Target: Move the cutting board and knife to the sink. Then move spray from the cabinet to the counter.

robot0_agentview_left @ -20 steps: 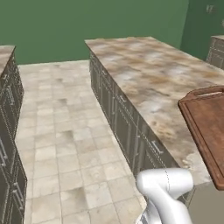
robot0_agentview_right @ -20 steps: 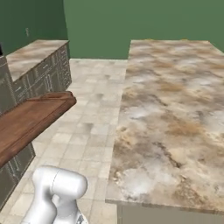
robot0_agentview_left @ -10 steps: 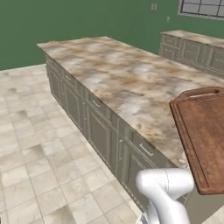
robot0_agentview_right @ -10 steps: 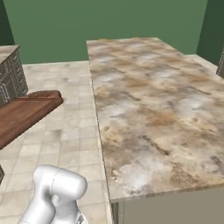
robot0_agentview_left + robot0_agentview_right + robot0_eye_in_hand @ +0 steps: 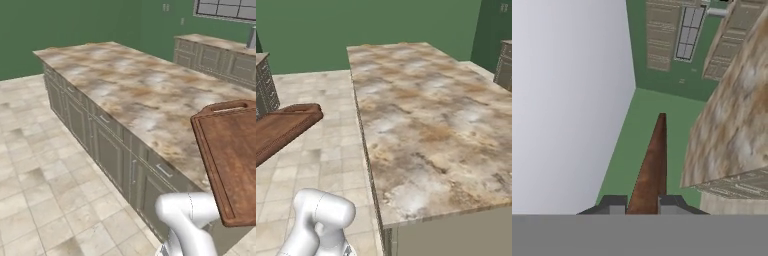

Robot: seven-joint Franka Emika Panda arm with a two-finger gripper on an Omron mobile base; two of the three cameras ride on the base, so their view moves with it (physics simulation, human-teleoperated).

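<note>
**Cutting board held in the air beside the long desk**

The end effector (image 5: 643,204) is closed on the cutting board (image 5: 234,159). In the hand view the two dark fingers (image 5: 613,204) stand on both sides of the board, which is seen from its edge as a thin reddish-brown strip going straight away from the end effector. The jaws are nearly together, with only the thickness of the board between them.

In the left base view the board stands out past the white arm (image 5: 187,220), with its flat face turned toward the camera and its small arched handle at the far end, away from the end effector. It does not rest on anything. In the right base view the same board comes in from the left edge, over the tiled floor (image 5: 316,100).

The desk (image 5: 421,115), with a beige and brown marble top over panelled fronts, lies just beside the board. In the hand view it is to the right of the end effector. A green wall (image 5: 75,25) is behind it.
</note>
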